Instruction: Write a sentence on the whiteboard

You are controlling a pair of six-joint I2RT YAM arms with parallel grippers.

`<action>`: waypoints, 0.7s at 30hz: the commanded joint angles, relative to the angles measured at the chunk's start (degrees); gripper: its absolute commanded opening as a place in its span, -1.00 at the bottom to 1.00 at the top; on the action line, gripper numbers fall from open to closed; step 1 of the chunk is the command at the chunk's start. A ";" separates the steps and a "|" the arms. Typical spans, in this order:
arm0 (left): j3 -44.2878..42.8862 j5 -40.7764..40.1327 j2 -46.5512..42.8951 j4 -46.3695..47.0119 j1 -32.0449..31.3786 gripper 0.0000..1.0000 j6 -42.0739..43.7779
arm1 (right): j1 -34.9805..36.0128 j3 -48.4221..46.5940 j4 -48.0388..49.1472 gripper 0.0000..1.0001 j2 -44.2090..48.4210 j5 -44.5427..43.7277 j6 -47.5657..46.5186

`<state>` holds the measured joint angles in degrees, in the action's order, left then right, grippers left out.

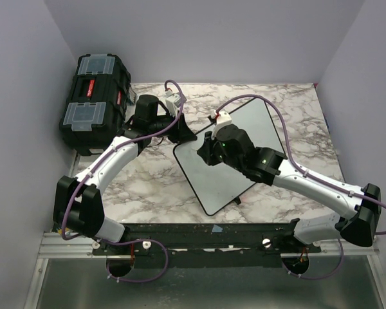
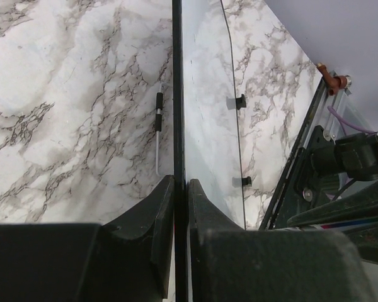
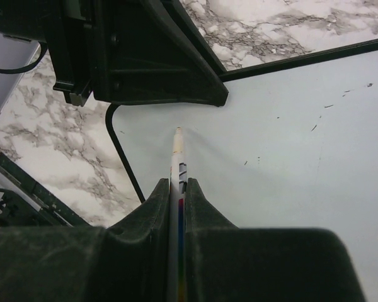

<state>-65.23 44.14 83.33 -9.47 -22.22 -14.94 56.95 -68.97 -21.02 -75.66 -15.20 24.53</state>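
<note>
Two tight grips: left gripper [image 2: 180, 184] pinches whiteboard [image 1: 213, 188] rim; right gripper [image 3: 177, 184] clamps marker [image 3: 177, 151], tip toward corner.

A marble-patterned table, enclosed by plain pale walls.
The white, grey-veined tabletop [image 1: 148, 187] is bounded by a back wall [image 1: 206, 38], a left wall [image 1: 19, 129] and a right wall [image 1: 367, 96], all lilac-grey and evenly lit. A black toolbox [image 1: 93, 103] is set at the far left corner. An aluminium rail [image 1: 71, 243] is fixed along the near edge, above a dull metal surface [image 1: 212, 286].
</note>
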 commanded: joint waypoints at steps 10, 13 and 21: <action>-1.89 -0.07 -2.85 0.35 -2.13 -1.00 0.79 | 0.40 -1.96 1.28 -0.99 -2.91 -2.94 -0.17; -1.96 -0.23 -2.74 0.31 -2.30 -1.00 0.70 | 0.38 -1.69 1.28 -0.99 -2.90 -2.09 -0.15; -2.49 -1.05 -2.44 0.08 -2.83 -1.00 0.53 | 1.37 -0.69 0.63 -0.99 -2.52 -0.89 0.52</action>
<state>-65.23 41.80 82.72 -9.58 -23.27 -15.05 57.30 -69.28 -20.56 -77.36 -16.67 24.58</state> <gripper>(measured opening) 0.131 0.117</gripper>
